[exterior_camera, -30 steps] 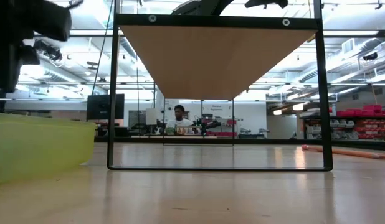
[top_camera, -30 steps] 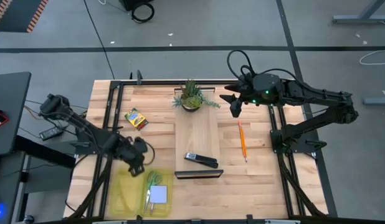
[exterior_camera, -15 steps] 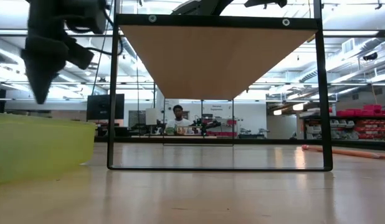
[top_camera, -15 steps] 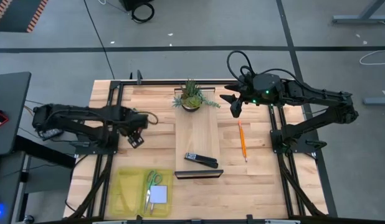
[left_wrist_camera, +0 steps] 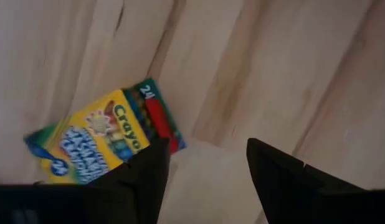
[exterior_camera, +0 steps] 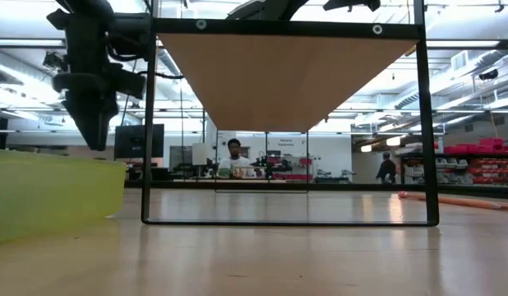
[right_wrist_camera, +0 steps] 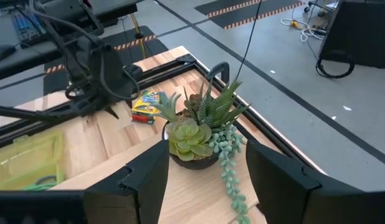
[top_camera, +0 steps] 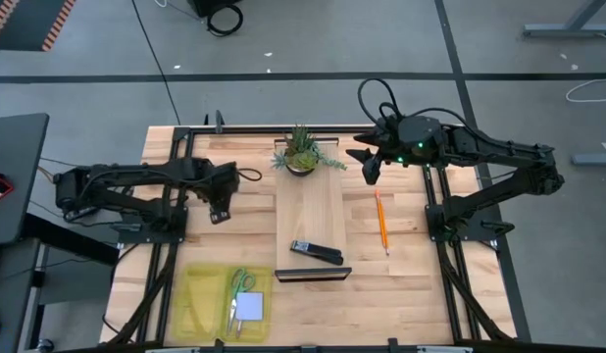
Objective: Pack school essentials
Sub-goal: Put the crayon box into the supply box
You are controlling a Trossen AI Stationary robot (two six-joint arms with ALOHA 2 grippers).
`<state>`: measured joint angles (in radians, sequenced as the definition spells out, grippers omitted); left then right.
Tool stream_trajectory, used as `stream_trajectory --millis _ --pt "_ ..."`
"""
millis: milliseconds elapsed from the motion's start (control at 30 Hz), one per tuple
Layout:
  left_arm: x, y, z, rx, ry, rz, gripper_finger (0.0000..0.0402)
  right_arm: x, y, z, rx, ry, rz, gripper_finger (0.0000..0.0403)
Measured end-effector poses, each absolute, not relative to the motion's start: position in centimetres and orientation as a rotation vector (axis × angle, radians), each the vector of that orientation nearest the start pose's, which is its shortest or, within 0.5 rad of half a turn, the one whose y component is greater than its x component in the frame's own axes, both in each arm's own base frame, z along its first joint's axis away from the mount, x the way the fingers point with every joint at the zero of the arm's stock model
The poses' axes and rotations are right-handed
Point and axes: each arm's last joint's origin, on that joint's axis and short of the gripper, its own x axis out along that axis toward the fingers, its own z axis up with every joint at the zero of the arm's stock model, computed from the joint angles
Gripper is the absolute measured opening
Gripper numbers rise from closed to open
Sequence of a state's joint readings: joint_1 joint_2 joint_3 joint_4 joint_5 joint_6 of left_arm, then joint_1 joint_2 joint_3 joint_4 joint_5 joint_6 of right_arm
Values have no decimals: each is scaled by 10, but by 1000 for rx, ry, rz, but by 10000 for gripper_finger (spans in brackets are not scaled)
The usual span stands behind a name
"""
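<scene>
Crayons are my next pick, I judge. My left claw point(top_camera: 221, 210) hangs above the bench point(top_camera: 406, 284), its fingers apart and empty. The crayon box point(left_wrist_camera: 108, 140) lies flat on the wood just past the fingertips in my wrist view. From above the arm covers most of the box, so only a sliver may show there.

Taking the plant point(top_camera: 301, 152) as the mark: my left claw is off to the plant's left, a little nearer the front edge. My right claw point(top_camera: 368, 167) waits just to the plant's right, jaws wide, holding nothing. The pencil point(top_camera: 381, 222) lies to the front-right of the plant, alone on the wood. The stapler point(top_camera: 316, 253) sits straight toward the front from the plant and is not mine to pack. The tray point(top_camera: 195, 294) is at the front-left, well apart from the plant. It already holds the scissors point(top_camera: 238, 289) and the note pad point(top_camera: 249, 307). Whether a pen lies there too, I cannot tell.

So the step in hand is reaching for the box. The next move calls for shifting the claw until the box lies between the fingers. I must turn the wrist so they span its narrow side, then come down and close. A careless descent could land one finger on the lid and skid the box away.
</scene>
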<state>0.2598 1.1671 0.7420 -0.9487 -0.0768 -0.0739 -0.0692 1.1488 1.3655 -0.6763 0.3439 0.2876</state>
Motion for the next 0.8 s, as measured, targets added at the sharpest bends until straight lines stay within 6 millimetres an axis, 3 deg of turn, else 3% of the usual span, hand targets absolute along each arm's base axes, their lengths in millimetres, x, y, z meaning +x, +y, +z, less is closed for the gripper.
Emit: stream_trajectory --millis 267,433,633,800 --pt "180 50 202 -519 1310 605 195 222 -25 413 238 393 -473 220" --pt "183 54 199 -599 1265 712 184 223 -25 416 236 367 -468 220" --pt "181 61 186 -783 1265 1039 185 224 -25 416 228 360 -465 220" --pt "182 68 182 -895 1159 1250 198 224 -25 417 223 355 -463 220"
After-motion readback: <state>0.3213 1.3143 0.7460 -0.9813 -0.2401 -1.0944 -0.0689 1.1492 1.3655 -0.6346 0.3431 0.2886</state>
